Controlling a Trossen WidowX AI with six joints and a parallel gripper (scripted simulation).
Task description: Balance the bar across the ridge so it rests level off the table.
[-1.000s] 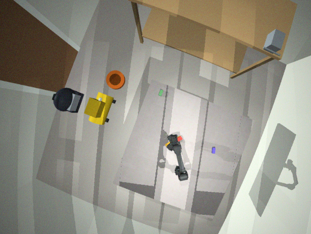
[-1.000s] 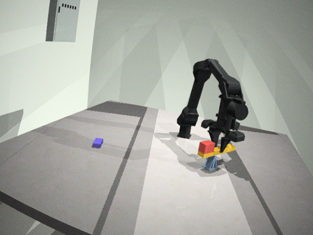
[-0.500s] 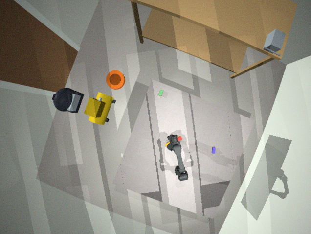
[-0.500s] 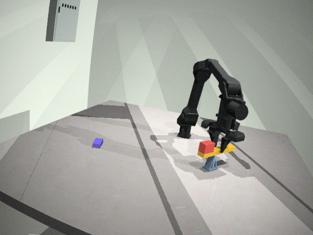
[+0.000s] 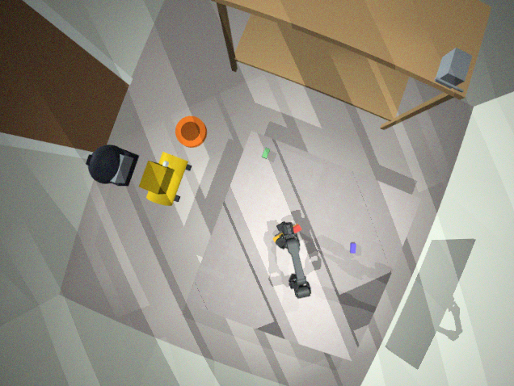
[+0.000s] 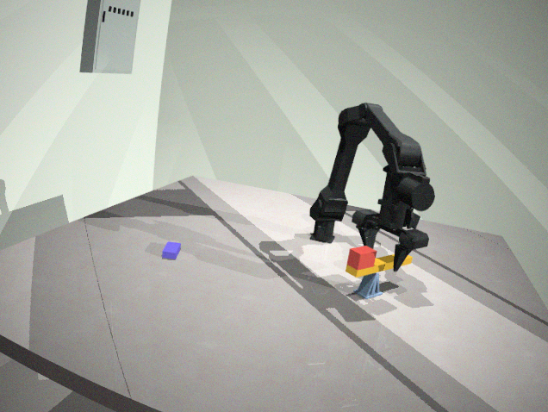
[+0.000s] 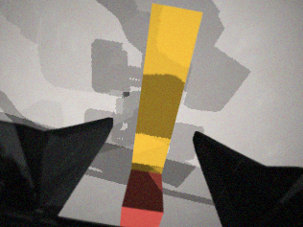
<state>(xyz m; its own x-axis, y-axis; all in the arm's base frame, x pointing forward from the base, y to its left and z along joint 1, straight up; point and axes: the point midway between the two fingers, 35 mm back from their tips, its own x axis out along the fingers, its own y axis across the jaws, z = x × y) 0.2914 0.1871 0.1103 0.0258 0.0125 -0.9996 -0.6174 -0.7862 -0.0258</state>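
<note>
The yellow bar (image 5: 277,238) (image 6: 367,271) (image 7: 170,42) lies across the top of the blue ridge (image 6: 369,287). It looks about level, and both ends are clear of the table in the exterior view. A red block (image 5: 297,228) (image 6: 361,258) (image 7: 141,217) sits on one end of the bar. My gripper (image 6: 382,259) (image 7: 153,128) is wide open. Its fingers stand on either side of the bar, with visible gaps to both sides in the wrist view. The arm hides the middle of the bar and the ridge in the top view.
A purple block (image 5: 352,247) (image 6: 171,250) lies on the table, well away from the ridge on the red block's side. A small green block (image 5: 266,153) lies near the far end of the table in the top view. The arm's base stands behind the ridge in the exterior view.
</note>
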